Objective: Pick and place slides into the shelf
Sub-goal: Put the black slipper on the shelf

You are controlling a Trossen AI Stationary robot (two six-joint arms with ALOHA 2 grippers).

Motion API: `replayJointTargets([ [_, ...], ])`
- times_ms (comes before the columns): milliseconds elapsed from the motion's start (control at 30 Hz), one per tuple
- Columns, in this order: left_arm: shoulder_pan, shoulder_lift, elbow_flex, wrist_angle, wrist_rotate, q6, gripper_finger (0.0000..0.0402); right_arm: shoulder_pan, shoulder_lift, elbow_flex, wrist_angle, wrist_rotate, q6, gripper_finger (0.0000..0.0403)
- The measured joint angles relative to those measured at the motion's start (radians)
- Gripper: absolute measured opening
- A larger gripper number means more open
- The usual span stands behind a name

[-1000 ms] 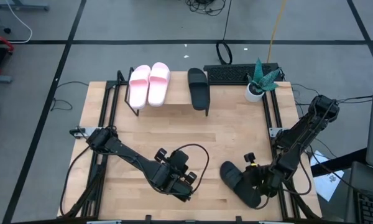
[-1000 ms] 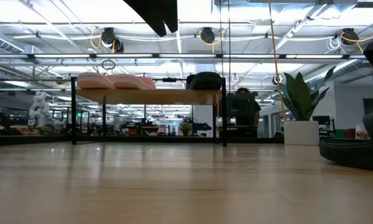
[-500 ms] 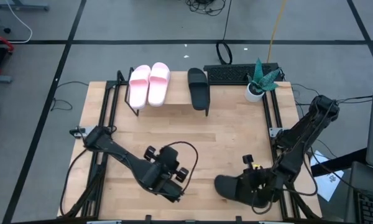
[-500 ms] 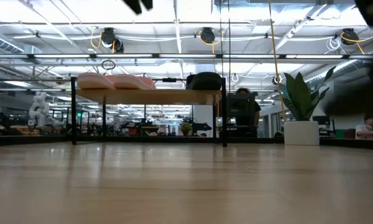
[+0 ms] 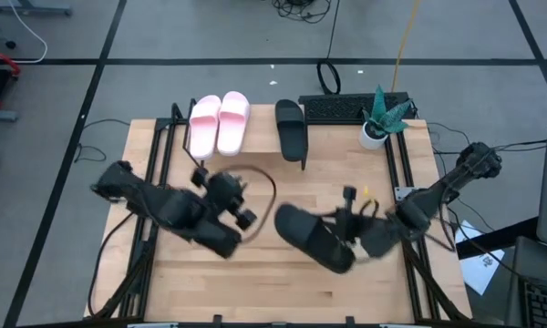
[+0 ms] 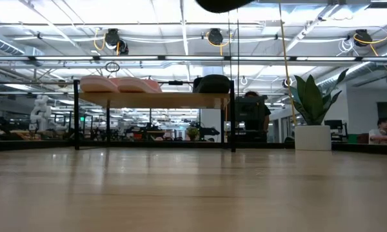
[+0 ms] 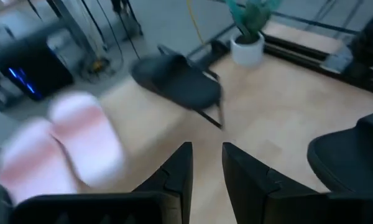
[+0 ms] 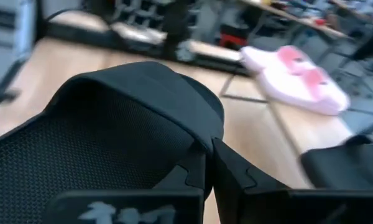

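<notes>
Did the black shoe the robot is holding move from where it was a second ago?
Yes. The loose black slide, gripped by the right gripper, went from the table's near right corner toward the middle, closer to the shelf.

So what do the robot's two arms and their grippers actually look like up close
Both arms are dark, jointed and slim, with round knuckle-like joints. The left gripper carries a looping black cable; the right gripper has a small yellow detail near it. Each ends in two flat, dark, angular fingers.

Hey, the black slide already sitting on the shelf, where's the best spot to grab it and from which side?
Probably the black slide's wide strap, coming from above: it arches over the sole, offering an edge to pinch. The shelf beside it is bare, toward the pink pair.
</notes>
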Motion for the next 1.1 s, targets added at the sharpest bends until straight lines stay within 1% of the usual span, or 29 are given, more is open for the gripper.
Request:
replayJointTargets([
  [133,0.056,-0.097,0.000,-0.001,-0.048,0.166,0.0085,-0.126,0.000,0.024,0.125,-0.004,-0.088,0.0001],
  [233,0.099,-0.169,0.000,-0.001,-0.060,0.282,0.0085,-0.219,0.000,0.024,0.281,-0.010,-0.176,0.0001],
  [333,0.142,-0.239,0.000,-0.001,-0.076,0.370,0.0085,-0.312,0.007,0.026,0.441,-0.057,-0.238,0.0000],
  [400,0.170,-0.281,0.000,-0.001,-0.086,0.418,0.0085,-0.366,0.019,0.026,0.531,-0.064,-0.263,0.0000],
  [533,0.221,-0.344,0.000,-0.001,-0.088,0.504,0.0085,-0.459,0.078,0.026,0.722,-0.085,-0.261,0.0000],
  [600,0.248,-0.368,0.000,-0.001,-0.088,0.553,0.0085,-0.495,0.127,0.026,0.831,-0.107,-0.258,0.0000],
  [667,0.276,-0.387,0.000,-0.001,-0.088,0.606,0.0085,-0.519,0.190,0.036,0.915,-0.106,-0.254,0.0000],
  [767,0.320,-0.408,0.000,-0.001,-0.088,0.676,0.0085,-0.550,0.301,0.106,0.948,-0.061,-0.255,0.0000],
  [867,0.364,-0.425,0.000,-0.001,-0.088,0.734,0.0085,-0.575,0.413,0.231,0.932,0.018,-0.289,0.0000],
  [1000,0.428,-0.442,0.000,-0.001,-0.103,0.781,0.0085,-0.590,0.526,0.398,0.876,0.167,-0.435,0.0000],
  [1100,0.474,-0.453,0.000,-0.001,-0.103,0.787,0.0085,-0.596,0.569,0.491,0.815,0.237,-0.549,0.0000],
])
